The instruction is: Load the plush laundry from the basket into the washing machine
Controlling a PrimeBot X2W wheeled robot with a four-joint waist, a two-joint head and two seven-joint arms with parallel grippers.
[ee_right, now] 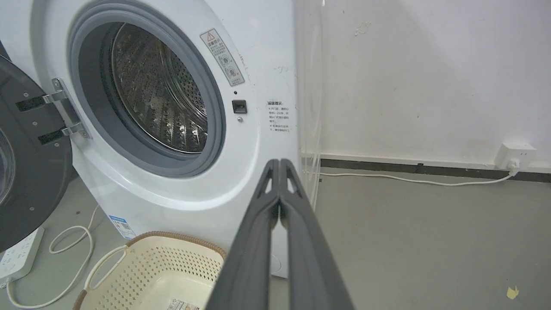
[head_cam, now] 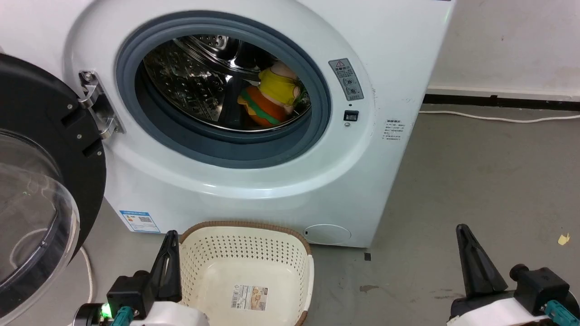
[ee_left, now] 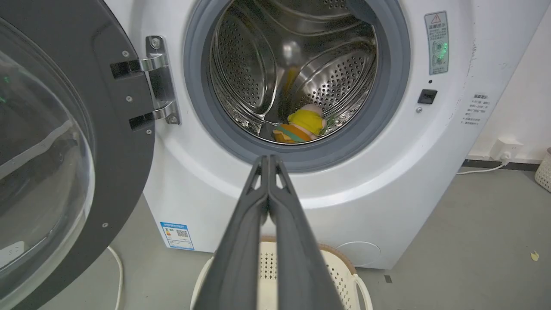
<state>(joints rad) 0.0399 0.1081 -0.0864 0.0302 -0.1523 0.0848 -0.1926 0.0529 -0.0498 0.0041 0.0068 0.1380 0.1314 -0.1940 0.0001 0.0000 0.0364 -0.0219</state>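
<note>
Steel drum [head_cam: 190, 77] of the washing machine [head_cam: 398, 68] holds the plush laundry [head_cam: 270, 97]. It lies on the drum's lower right wall, behind the grey door seal [head_cam: 217, 149]. Peach head sits highest, yellow top below it, orange body with green band lowest. Left wrist view puts it low in the drum, just above the seal's bottom lip. Door [head_cam: 41, 181] is swung wide open to the left.

Basket [head_cam: 244, 225] stands on the floor [head_cam: 476, 181] directly in front of the machine. Nothing in it but the printed label [head_cam: 249, 297] on its bottom.

Left hand [head_cam: 171, 236]: near the basket's left rim, 2 fingers pressed together, nothing between them. Right hand [head_cam: 462, 228]: well off to the right over bare floor, likewise clenched on nothing. Both wrist views show the fingers meeting at the tips.

Judgement: loading looks done, as the 1 item is inside. Door is not yet closed, though the task does not ask for that.

Handling, as a guess:
- The toy reads light, soft and squashy.
- Fabric skin should give long fingers good bite, and there is nothing to break.
- If it needed shifting deeper, the best hold is across the burger body at the green band, where it looks fullest, or at the join between yellow top and orange body.
- White tag cannot be made out here.
- Polished steel is slick, so a nudge would likely slide or roll it.
</note>
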